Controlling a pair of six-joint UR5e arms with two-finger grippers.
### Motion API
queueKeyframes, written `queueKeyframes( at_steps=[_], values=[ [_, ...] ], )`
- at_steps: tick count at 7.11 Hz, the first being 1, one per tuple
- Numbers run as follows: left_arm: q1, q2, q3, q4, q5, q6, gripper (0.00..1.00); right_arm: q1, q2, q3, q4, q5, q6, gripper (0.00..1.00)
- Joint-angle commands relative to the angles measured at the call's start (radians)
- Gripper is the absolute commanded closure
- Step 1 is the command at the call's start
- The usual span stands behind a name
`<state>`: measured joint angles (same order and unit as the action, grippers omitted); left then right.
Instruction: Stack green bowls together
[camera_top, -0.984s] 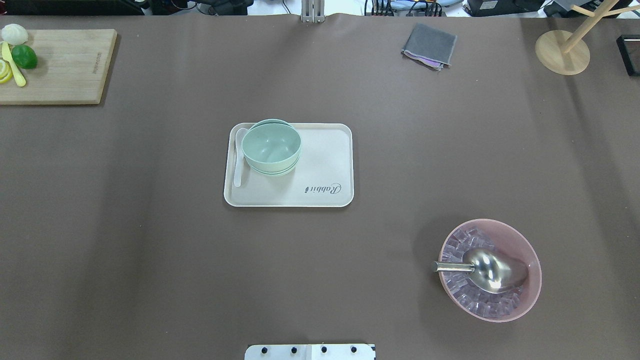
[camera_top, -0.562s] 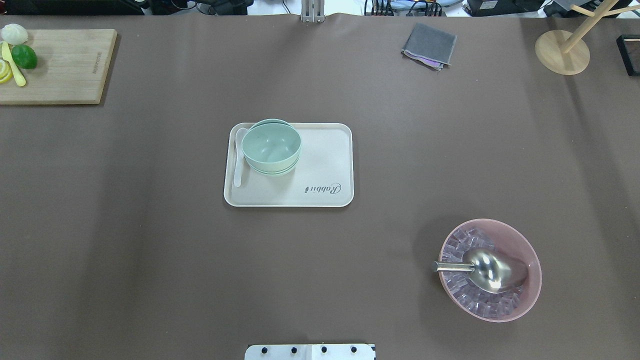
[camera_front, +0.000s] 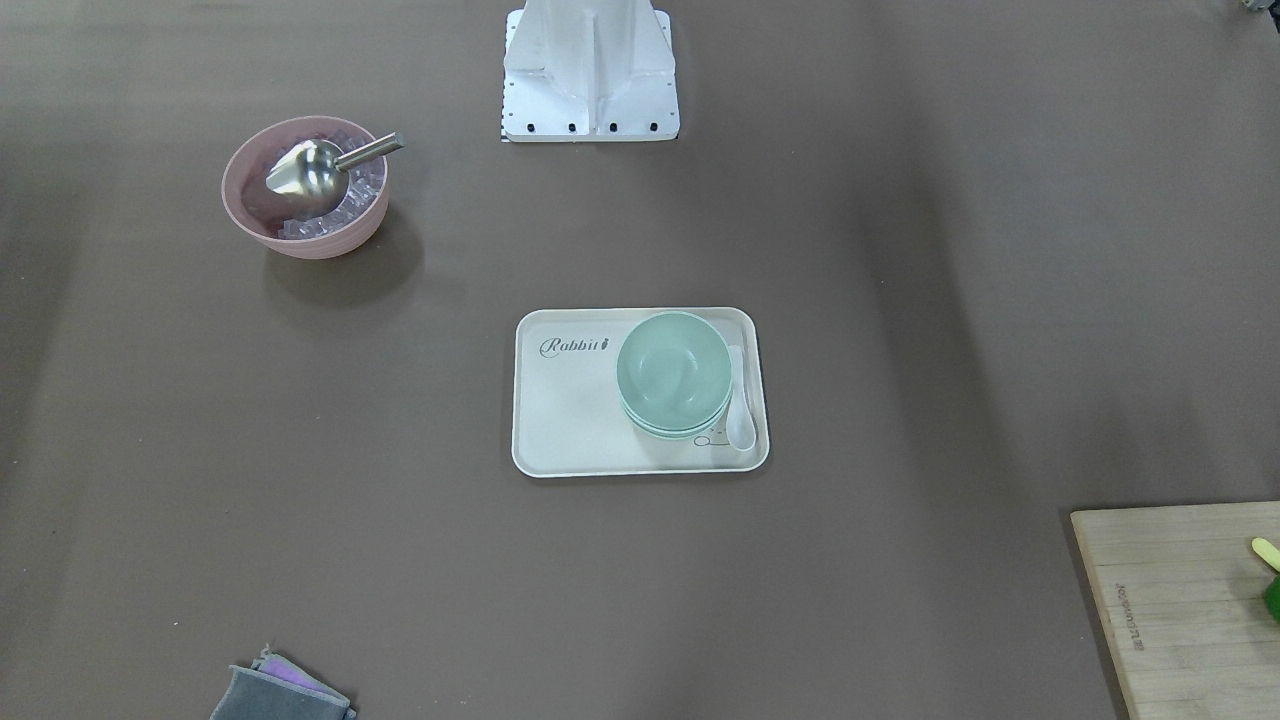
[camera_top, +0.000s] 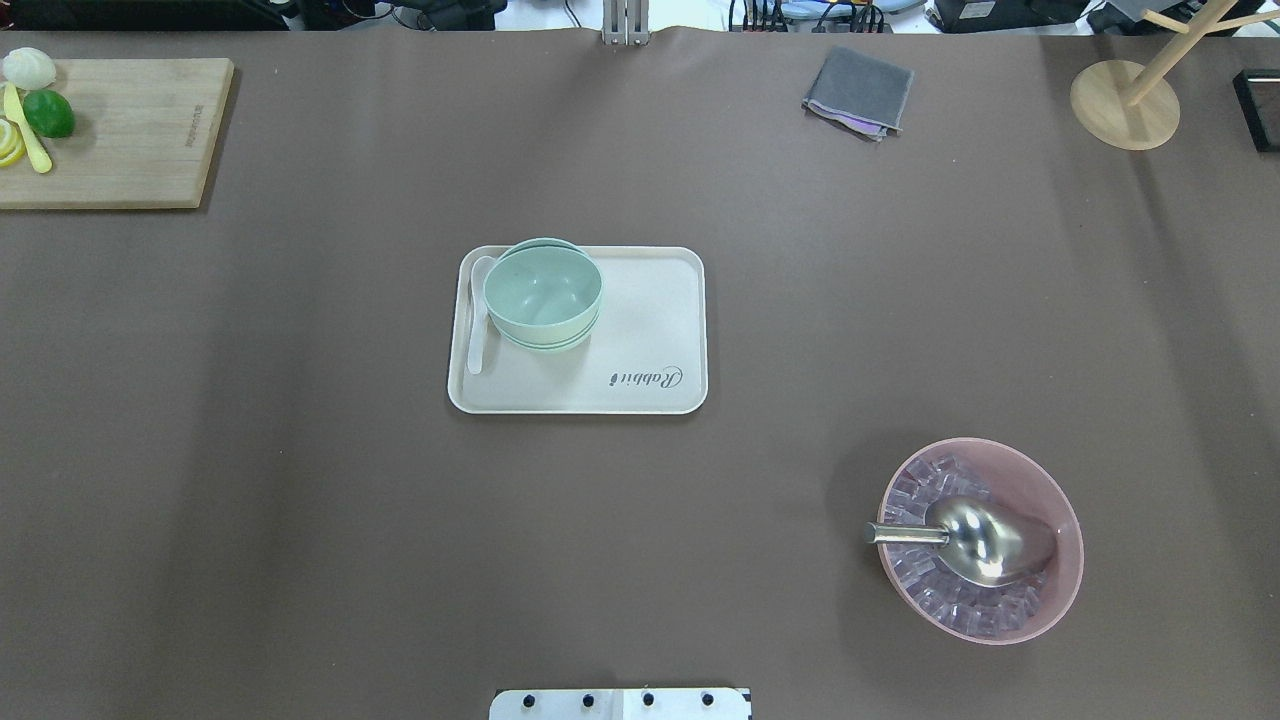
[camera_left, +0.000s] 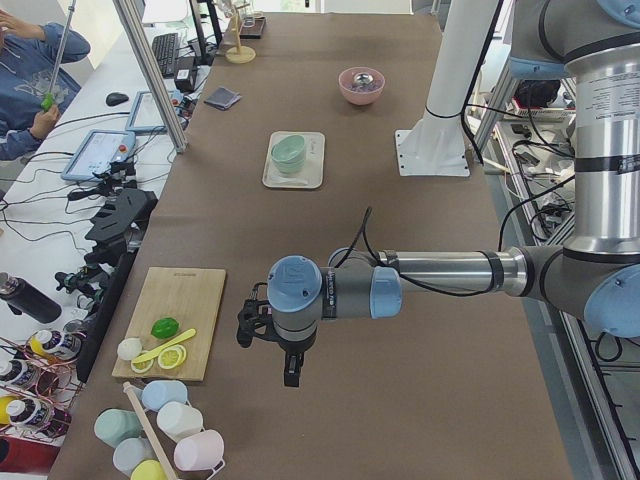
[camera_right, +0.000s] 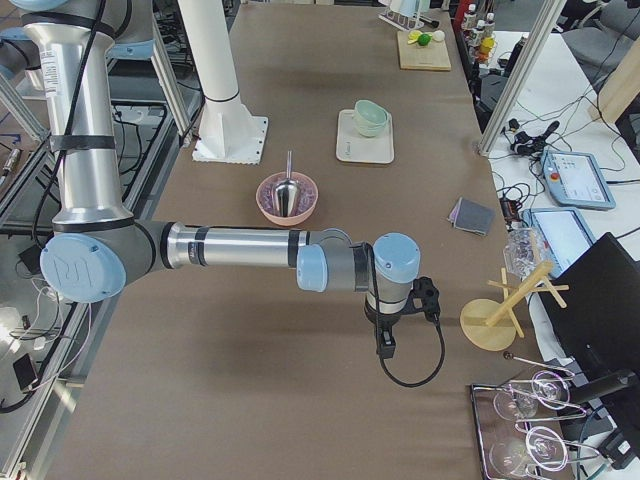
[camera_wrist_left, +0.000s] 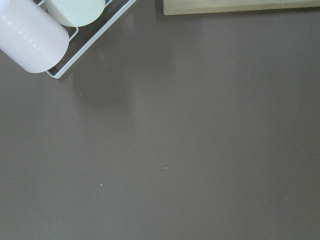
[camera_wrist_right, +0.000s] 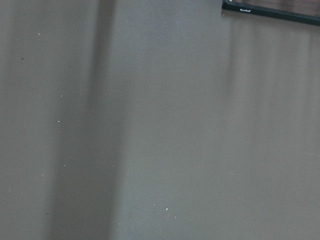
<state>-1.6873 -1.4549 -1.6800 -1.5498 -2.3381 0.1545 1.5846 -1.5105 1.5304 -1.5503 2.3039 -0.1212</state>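
Overhead, three green bowls (camera_top: 543, 293) sit nested as one stack at the upper left of one tray (camera_top: 650, 310), mid-frame on the desk (camera_top: 300, 500), beside one white spoon (camera_top: 476, 330). Only the side views show my left arm (camera_left: 440, 272) and right arm (camera_right: 230, 245); whether the left jaws or right jaws are parted I cannot tell.

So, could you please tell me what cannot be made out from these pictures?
Green bowls: how many are stacked; in the overhead view the top bowl covers the lower ones.
Cutting board: cut off by the front-facing view's edge.
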Motion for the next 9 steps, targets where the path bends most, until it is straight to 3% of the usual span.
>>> queueKeyframes(
  at_steps=[1,7,9],
  values=[
    [0.0,0.005,-0.001,0.002,0.0,0.0,0.02,0.002,0.0,-0.01,-0.001,0.0,0.0,0.0],
    [0.0,0.018,-0.007,0.002,-0.001,-0.001,0.02,-0.003,0.004,-0.016,-0.043,-0.023,0.002,0.0],
    [0.0,0.021,-0.001,0.008,-0.062,-0.012,0.02,-0.003,0.006,-0.016,-0.076,-0.023,0.002,0.0]
  ],
)
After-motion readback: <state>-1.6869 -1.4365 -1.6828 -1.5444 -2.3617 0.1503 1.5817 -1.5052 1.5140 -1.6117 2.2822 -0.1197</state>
